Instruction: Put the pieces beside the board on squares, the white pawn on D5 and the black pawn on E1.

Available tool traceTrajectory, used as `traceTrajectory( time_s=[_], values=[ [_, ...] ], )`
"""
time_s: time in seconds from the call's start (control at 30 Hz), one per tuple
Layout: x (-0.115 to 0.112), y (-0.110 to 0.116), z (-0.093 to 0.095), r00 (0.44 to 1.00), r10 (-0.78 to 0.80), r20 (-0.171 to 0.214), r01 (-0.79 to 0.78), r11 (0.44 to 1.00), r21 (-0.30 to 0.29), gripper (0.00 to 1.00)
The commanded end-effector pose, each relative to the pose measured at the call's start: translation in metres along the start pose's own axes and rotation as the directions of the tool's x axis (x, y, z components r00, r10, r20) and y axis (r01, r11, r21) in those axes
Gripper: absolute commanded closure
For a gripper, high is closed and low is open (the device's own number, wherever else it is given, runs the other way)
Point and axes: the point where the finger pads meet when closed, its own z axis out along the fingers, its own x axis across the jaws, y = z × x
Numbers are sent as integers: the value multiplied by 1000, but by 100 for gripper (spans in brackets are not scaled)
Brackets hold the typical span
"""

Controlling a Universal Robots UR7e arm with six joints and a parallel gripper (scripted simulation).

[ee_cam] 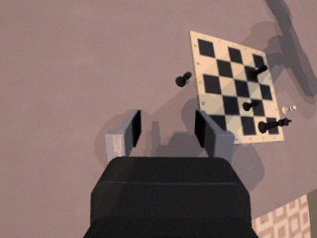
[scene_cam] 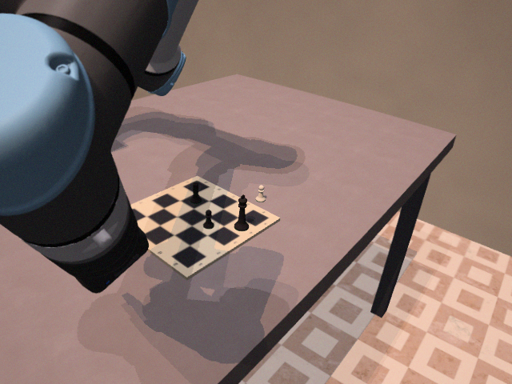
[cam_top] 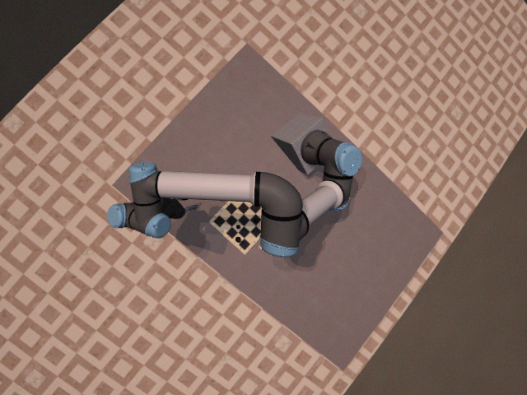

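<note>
The black pawn (ee_cam: pixel 182 79), small, light, rigid, tips easily; grip its narrow neck squarely. The jaws stand fully open, empty, near it.

Top view: high overhead, looking straight down from far off on the whole desk (cam_top: pixel 361 255), the arm and the floor. Exterior view: low and close at the desk's side, facing obliquely across the board (scene_cam: pixel 264 221), with an arm joint filling the near left. Wrist view: mounted behind the hand (ee_cam: pixel 170 134), looking past its spread fingers at the desk. All three share the board, lying ahead and right of the hand.
</note>
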Motion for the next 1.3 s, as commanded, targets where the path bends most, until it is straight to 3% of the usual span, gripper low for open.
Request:
traceTrajectory(
  time_s=[0.0, 0.07, 0.23, 0.3, 0.5, 0.67, 0.8, 1.27],
  values=[
    [51, 43, 19, 995, 63, 71, -72, 989, 131, 0],
    [61, 50, 24, 993, 73, 90, -86, 985, 152, 0],
    [108, 80, 50, 977, 106, 182, -148, 961, 234, 0],
    [108, 80, 50, 977, 106, 182, -148, 961, 234, 0],
    [152, 102, 78, 954, 125, 274, -206, 934, 291, 0],
    [175, 113, 93, 937, 131, 324, -237, 919, 314, 0],
    [185, 117, 101, 929, 132, 346, -250, 913, 323, 0],
    [190, 119, 104, 925, 133, 357, -256, 910, 326, 0]
  ],
)
